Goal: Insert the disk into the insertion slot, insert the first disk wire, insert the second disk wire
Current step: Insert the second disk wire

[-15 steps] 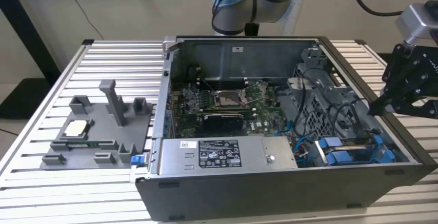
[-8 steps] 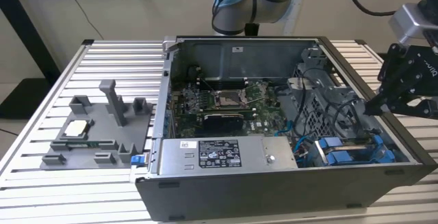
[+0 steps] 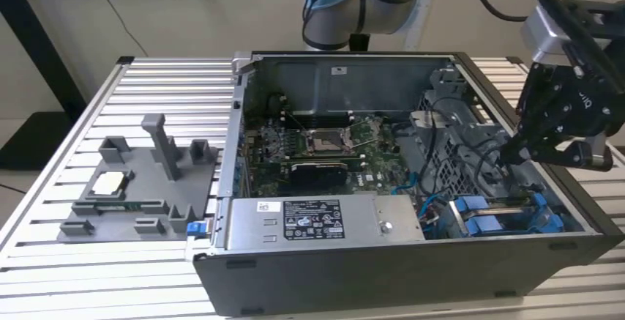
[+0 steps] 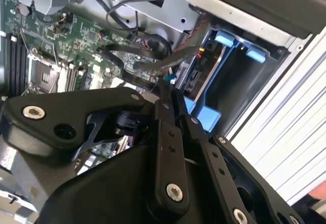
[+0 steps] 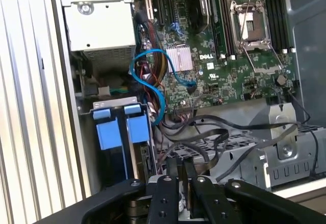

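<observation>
The disk (image 3: 498,217) sits in the insertion slot (image 3: 547,214) at the near corner of the open computer case (image 3: 391,276) on the exterior view's right, and little of it shows beyond its bright blue plastic carrier tabs, the rest hidden in the dark grey bay. The black gripper (image 3: 510,151) hangs just above and beyond it, jaws pressed together (on what, if anything, cannot be told). Dark cables (image 5: 214,137) crowd the green motherboard (image 3: 323,144); the ribbed metal tabletop (image 3: 146,86) carries the case.

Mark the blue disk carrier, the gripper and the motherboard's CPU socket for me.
blue disk carrier (image 5: 108,135): first wrist view, on a blue front tab.
gripper (image 5: 182,170): first wrist view, between the close-set black fingertips.
CPU socket (image 3: 326,141): exterior view, on the metal socket frame's middle.
</observation>
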